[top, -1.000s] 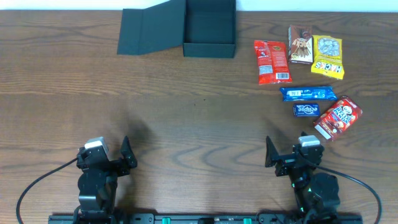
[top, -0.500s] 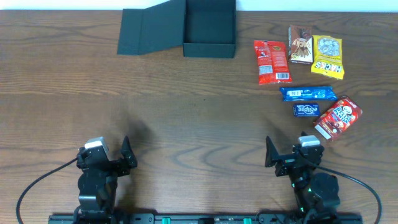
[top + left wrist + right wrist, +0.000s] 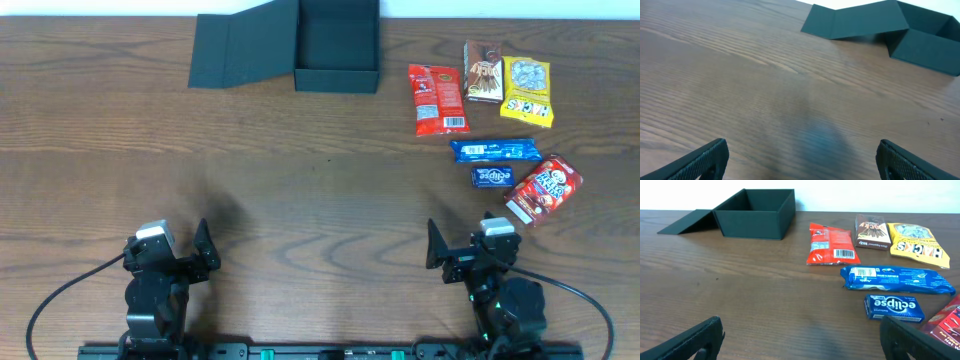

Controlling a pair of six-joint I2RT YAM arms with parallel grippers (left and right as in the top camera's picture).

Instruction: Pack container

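— So, starting at the left: what is the left gripper (image 3: pixel 802 162) doing?

— It is hovering at the near edge of the table (image 3: pixel 300 190). Its fingers are standing spread wide and gripping nothing, with only bare wood showing between them.

— And the container (image 3: pixel 336 78)?

— It is sitting at the far edge, a little left of centre, well apart from both arms. It is standing open, with its dark floor showing. Its lid (image 3: pixel 240 50) is lying folded out to the left, rising off the wood where it is joining the box.

— Moving right?

— Six snacks are lying in a loose group, apart from the container. A red packet (image 3: pixel 437 99) is lying nearest it. Past that, a brown box (image 3: pixel 482 71) is sitting just beside a yellow bag (image 3: pixel 526 90). Closer to the arms, a blue bar (image 3: pixel 494 150) is lying crosswise, and a gum pack (image 3: pixel 492 177) is sitting just below it. A red box (image 3: pixel 543 189) is lying tilted just beside the gum.

— And the right gripper (image 3: pixel 802 340)?

— It is also hovering at the near edge, fingers spread just as wide and holding nothing. The red box is lying nearest to it.
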